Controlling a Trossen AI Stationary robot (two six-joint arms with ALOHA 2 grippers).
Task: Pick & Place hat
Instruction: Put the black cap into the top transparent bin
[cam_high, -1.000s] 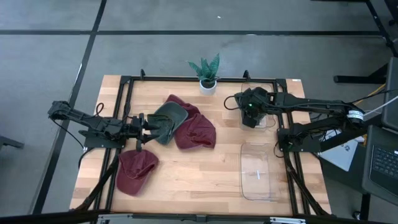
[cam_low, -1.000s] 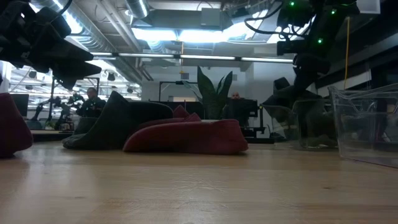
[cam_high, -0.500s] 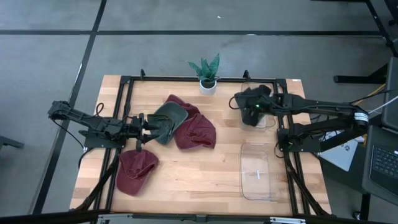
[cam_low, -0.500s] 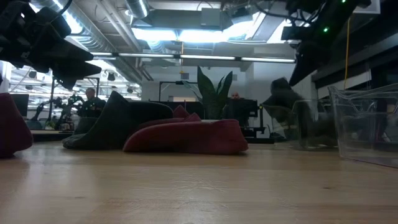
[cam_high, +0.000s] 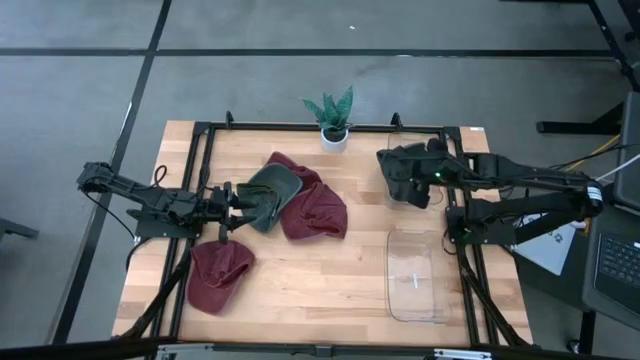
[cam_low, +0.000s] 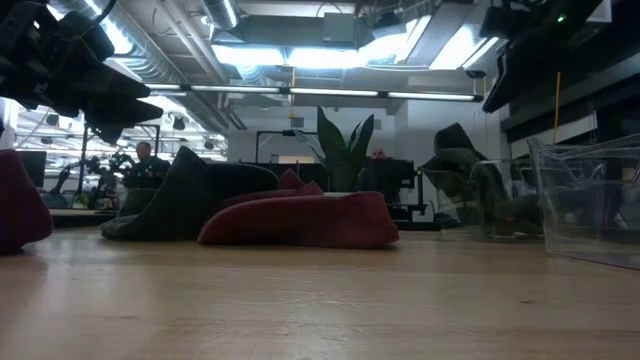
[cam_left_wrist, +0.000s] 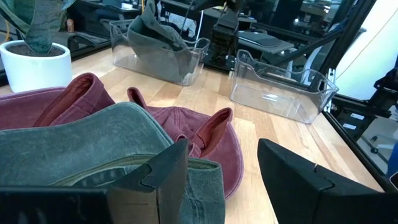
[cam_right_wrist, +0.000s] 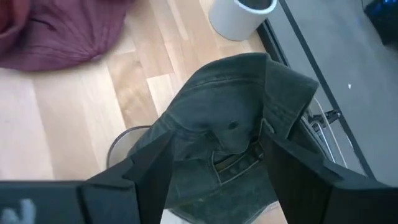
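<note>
Crumpled green denim hat (cam_right_wrist: 233, 143) in clear bin (cam_left_wrist: 155, 59)

Seen from above, the wooden counter (cam_high: 320, 300) carries a heap of hats near its middle: a grey-green hat (cam_high: 272, 194) lies on top of two dark red hats (cam_high: 315, 208), and another dark red hat (cam_high: 220, 275) lies apart near the front left corner. The left hand (cam_high: 236, 201) sits at the grey-green hat's left edge, its fingers partly open by the crown. A potted plant (cam_high: 333, 118) in a white pot stands at the far edge. On the right, an empty clear bin (cam_high: 415, 276) rests toward the front. The right hand (cam_high: 403, 176) hovers behind it, over a second clear bin that it mostly hides.
</note>
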